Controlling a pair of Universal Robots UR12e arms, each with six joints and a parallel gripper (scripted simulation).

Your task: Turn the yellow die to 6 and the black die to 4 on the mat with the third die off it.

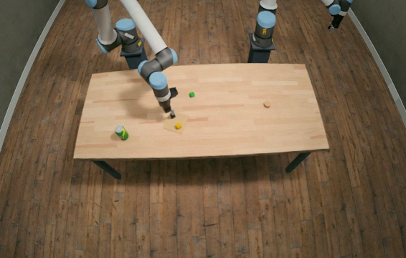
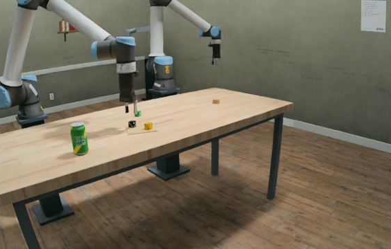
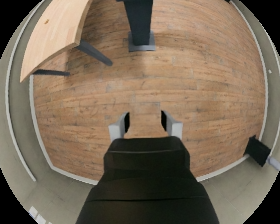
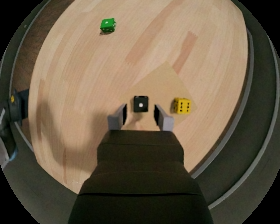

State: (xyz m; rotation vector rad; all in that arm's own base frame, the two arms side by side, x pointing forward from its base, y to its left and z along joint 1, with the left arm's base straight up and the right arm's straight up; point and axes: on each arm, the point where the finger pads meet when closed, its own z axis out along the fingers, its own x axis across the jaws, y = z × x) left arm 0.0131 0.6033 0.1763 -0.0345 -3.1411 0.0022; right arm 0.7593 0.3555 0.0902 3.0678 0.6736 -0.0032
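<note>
The black die (image 2: 132,124) (image 4: 141,104) shows you 1 on top; above it, your right hand (image 1: 173,114) (image 2: 131,108) (image 4: 140,110) is open, gripping nothing. Your left hand (image 1: 332,27) (image 2: 215,62) (image 3: 145,117) is open.

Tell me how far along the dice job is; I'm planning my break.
Yellow die: six up on the mat, looks done. Green die: off it. Black die: one up, needs turning to four; the open right gripper hovers above.
</note>
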